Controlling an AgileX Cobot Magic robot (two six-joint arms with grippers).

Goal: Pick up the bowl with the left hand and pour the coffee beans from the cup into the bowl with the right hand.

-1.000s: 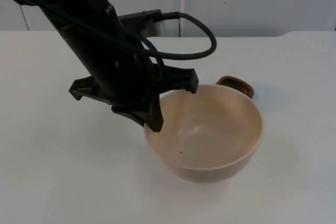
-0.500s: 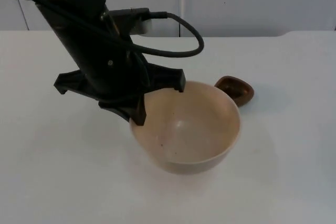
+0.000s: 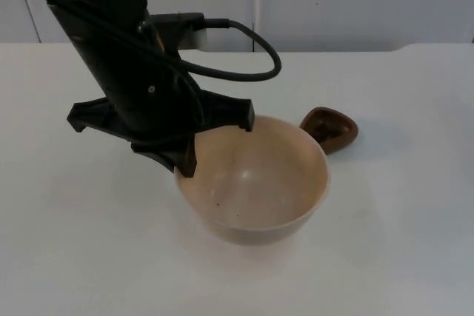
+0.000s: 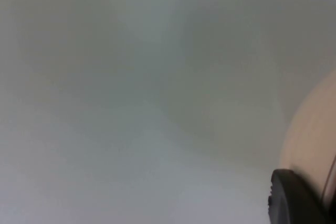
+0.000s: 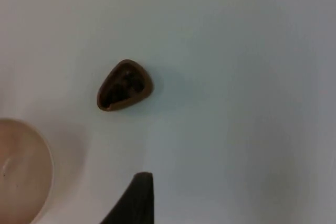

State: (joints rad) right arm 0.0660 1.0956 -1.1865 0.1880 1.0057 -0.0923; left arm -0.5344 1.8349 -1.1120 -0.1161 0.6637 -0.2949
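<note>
Bare table (image 3: 415,220) right of cup (image 3: 329,129) (bowl (image 3: 252,183) crowds its left)

Black left arm (image 3: 122,57), matte casing, broad flat fingers (image 3: 184,160)

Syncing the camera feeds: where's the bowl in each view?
Top view: bowl in the middle, its rim at the left gripper.
Left wrist view: a strip of its beige wall beside the black fingertip.
Right wrist view: part of its rim, with the brown cup apart from it.
Shared landmark: the white table.
</note>
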